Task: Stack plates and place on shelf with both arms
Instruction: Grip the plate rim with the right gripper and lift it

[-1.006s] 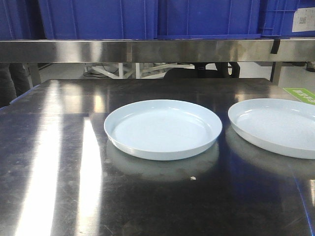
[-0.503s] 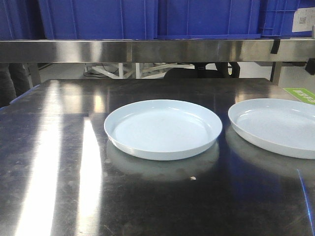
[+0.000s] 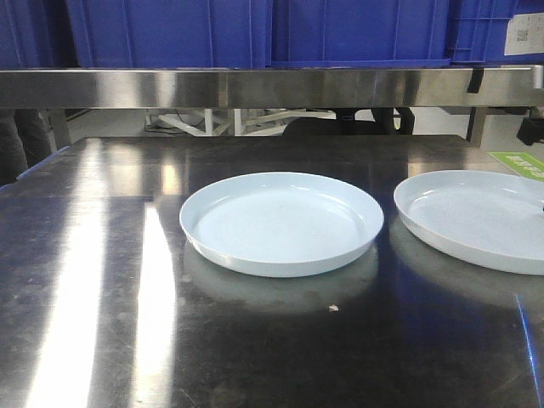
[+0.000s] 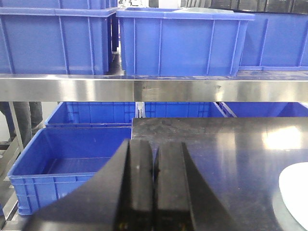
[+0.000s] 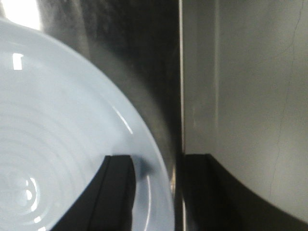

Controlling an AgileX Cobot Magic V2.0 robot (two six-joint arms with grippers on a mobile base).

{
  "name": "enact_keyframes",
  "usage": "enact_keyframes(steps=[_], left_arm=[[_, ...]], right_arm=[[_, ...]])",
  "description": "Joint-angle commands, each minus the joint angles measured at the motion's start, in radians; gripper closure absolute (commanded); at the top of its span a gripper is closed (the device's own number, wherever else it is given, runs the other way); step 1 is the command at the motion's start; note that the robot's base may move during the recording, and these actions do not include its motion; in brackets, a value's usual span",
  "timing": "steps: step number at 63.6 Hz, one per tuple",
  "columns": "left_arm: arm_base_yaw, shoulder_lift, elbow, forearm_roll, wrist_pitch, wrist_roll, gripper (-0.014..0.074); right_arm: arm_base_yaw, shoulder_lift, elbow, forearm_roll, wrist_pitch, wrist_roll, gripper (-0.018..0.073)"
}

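Note:
Two pale bluish-white plates lie side by side on the dark steel tabletop: the left plate [image 3: 280, 223] in the middle, the right plate [image 3: 476, 217] cut off by the frame's right edge. The shelf [image 3: 255, 87] is the steel rail across the back. In the right wrist view my right gripper [image 5: 156, 166] is open and straddles the right plate's [image 5: 57, 144] rim, one finger over the inside and the other beyond the table edge. My left gripper [image 4: 154, 149] is shut on nothing, near the table's left end and facing the shelf [image 4: 144, 90]. A plate edge [image 4: 296, 192] shows at its right.
Big blue crates [image 3: 255, 30] stand on the shelf. More blue crates [image 4: 67, 163] sit low beside the table's left end. A green label [image 3: 518, 163] lies at the back right. The table's right edge [image 5: 180, 96] runs close by the right plate. A small crumb [image 3: 333, 307] lies in front.
A dark part of the right arm has dropped lower at the front view's right edge. Both plates stay where they were.

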Motion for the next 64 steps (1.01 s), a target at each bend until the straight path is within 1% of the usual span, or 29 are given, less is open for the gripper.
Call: enact_keyframes(steps=[1,14,19,30,35,41,52,64], left_arm=[[0.002,0.006,-0.03,-0.006,-0.081,-0.004,0.0516],[0.002,0.006,-0.03,-0.006,-0.081,-0.004,0.0516],[0.002,0.006,-0.03,-0.006,-0.081,-0.004,0.0516],[0.002,0.006,-0.03,-0.006,-0.081,-0.004,0.0516],[0.002,0.006,-0.03,-0.006,-0.081,-0.004,0.0516],[0.002,0.006,-0.03,-0.006,-0.081,-0.004,0.0516],[0.002,0.006,-0.03,-0.006,-0.081,-0.004,0.0516],[0.002,0.006,-0.03,-0.006,-0.081,-0.004,0.0516]], right_arm=[[-0.006,-0.044,-0.031,0.013,0.004,-0.012,0.0184],[-0.006,-0.044,-0.031,0.013,0.021,-0.012,0.0192],[-0.006,-0.046,-0.031,0.013,0.027,-0.012,0.0241],[-0.006,-0.047,-0.031,0.013,0.031,-0.012,0.039],[-0.006,-0.047,-0.032,0.013,0.04,-0.012,0.0437],[-0.006,-0.052,-0.032,0.013,0.044,-0.012,0.047],[-0.023,-0.078,-0.032,0.013,0.043,-0.012,0.0504],[-0.067,-0.14,-0.032,0.016,0.048,-0.012,0.0503]])
